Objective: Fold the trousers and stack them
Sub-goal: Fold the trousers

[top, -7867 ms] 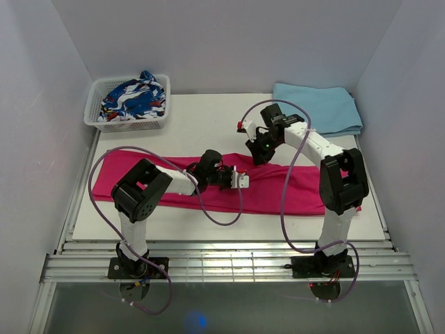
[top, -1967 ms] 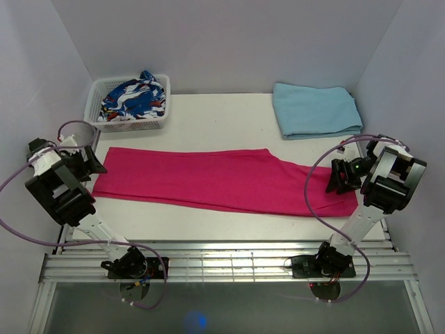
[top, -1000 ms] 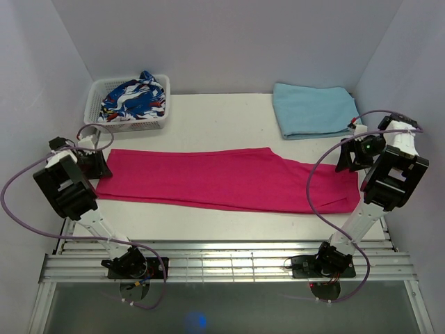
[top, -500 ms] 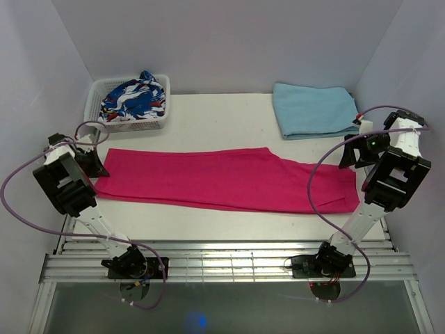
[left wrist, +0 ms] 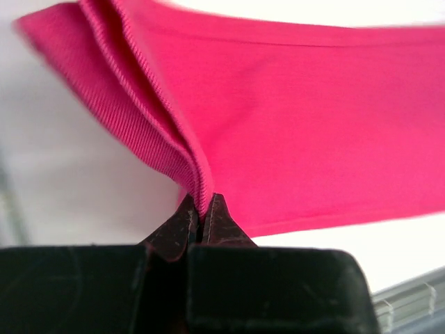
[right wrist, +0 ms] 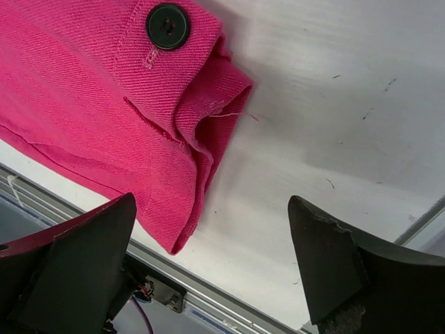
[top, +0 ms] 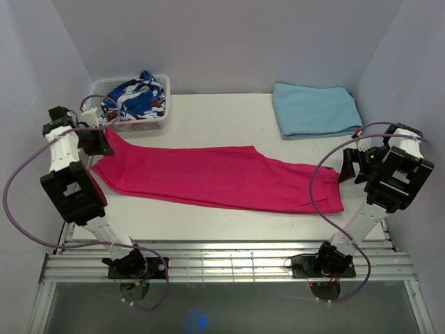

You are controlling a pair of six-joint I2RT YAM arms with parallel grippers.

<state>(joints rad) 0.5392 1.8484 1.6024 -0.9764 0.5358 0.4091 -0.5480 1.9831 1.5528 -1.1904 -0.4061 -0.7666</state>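
The magenta-pink trousers (top: 222, 177) lie stretched across the table from left to right. My left gripper (top: 103, 141) is shut on their left end and holds it raised off the table near the basket. The left wrist view shows the jaws (left wrist: 201, 209) pinched on a folded hem of the trousers (left wrist: 313, 125). My right gripper (top: 348, 168) is open just beyond the right end. In the right wrist view its fingers (right wrist: 212, 202) stand wide apart over bare table, with the waist corner of the trousers (right wrist: 83, 104) and a dark button (right wrist: 167, 26) just ahead, untouched.
A white basket (top: 125, 125) with a blue-white-red patterned garment (top: 132, 97) stands at the back left, close to my left gripper. A folded light blue cloth (top: 316, 110) lies at the back right. Side walls stand close to both arms. Metal rails (top: 229, 261) run along the front edge.
The left gripper shut on the trousers' left end and lifted it up and back towards the basket, dragging the trousers leftward. The right gripper opened wider and dropped beside the waist end.
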